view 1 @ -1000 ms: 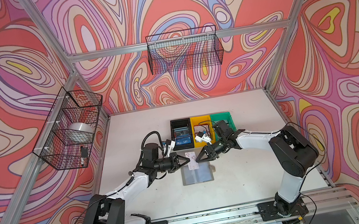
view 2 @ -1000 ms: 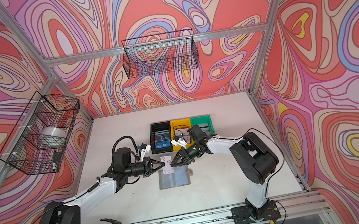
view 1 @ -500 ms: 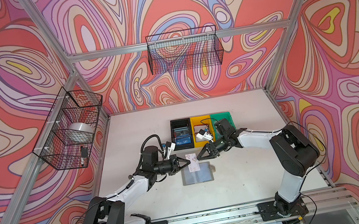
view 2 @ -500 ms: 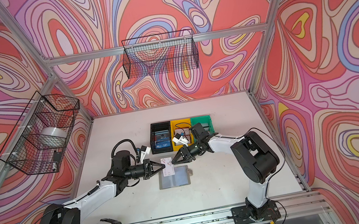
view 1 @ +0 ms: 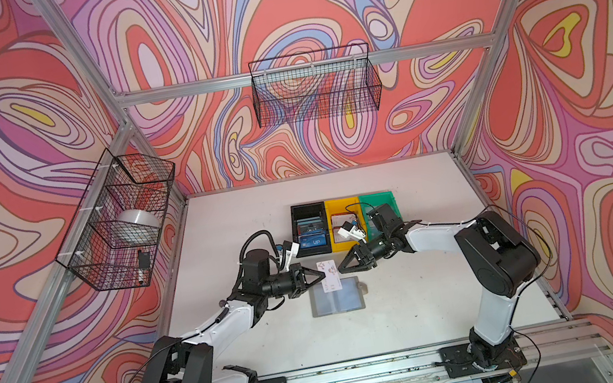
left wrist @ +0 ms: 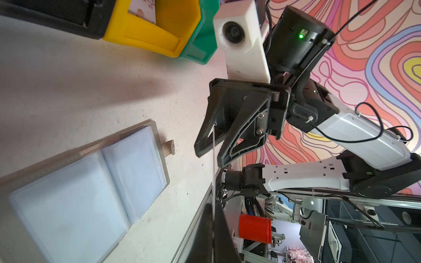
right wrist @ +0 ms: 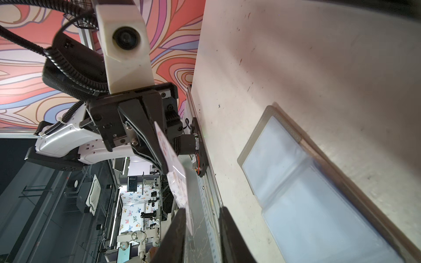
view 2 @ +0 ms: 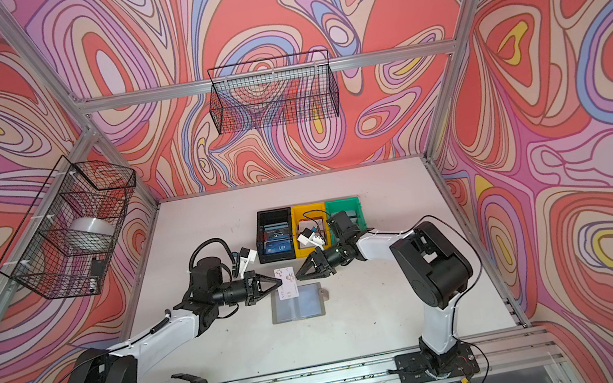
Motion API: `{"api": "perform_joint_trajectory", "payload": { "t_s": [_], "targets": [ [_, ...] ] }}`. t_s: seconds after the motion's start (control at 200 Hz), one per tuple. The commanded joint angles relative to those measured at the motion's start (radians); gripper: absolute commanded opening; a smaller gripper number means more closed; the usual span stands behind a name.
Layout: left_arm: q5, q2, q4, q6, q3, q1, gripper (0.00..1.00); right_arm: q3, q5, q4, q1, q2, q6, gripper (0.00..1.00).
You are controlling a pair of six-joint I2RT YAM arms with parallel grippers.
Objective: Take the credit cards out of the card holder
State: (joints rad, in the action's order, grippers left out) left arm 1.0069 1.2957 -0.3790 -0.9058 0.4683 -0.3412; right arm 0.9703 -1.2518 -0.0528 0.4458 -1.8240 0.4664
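The grey card holder (view 1: 337, 299) (view 2: 297, 303) lies spread open on the table, and its clear sleeves (left wrist: 79, 193) (right wrist: 319, 193) look empty. A white credit card (view 1: 330, 276) (view 2: 287, 284) with red marks hangs in the air over the holder's far left corner. My left gripper (view 1: 322, 276) (view 2: 280, 284) (left wrist: 213, 218) is shut on one end of it. My right gripper (view 1: 341, 269) (view 2: 298, 275) (right wrist: 202, 211) faces the left one and stands open. The card's free end (right wrist: 180, 193) is just short of the right fingertips.
Behind the grippers stand three bins in a row: black (view 1: 306, 210) with blue VIP cards (view 1: 312, 243), yellow (view 1: 340, 204) with white cards, and green (view 1: 379, 198). Wire baskets hang on the left wall (view 1: 116, 220) and the back wall (view 1: 314, 85).
My left gripper with the card has hardly moved. The right gripper has stayed at the card's free end, still open.
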Motion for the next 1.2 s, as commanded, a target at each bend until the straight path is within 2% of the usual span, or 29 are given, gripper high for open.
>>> {"api": "perform_joint_trajectory", "payload": {
  "t_s": [0.0, 0.326, 1.192],
  "targets": [
    [0.01, -0.006, -0.037, -0.006, -0.01, -0.004, 0.0, -0.011, -0.031, 0.101, -0.002, -0.011, 0.057, 0.28],
    [0.013, 0.03, -0.107, -0.038, -0.014, -0.004, 0.0, -0.014, -0.039, 0.169, 0.009, -0.008, 0.113, 0.28],
    [-0.015, 0.05, -0.129, -0.047, 0.03, -0.003, 0.0, -0.048, -0.049, 0.31, 0.031, -0.021, 0.219, 0.27]
  ]
}}
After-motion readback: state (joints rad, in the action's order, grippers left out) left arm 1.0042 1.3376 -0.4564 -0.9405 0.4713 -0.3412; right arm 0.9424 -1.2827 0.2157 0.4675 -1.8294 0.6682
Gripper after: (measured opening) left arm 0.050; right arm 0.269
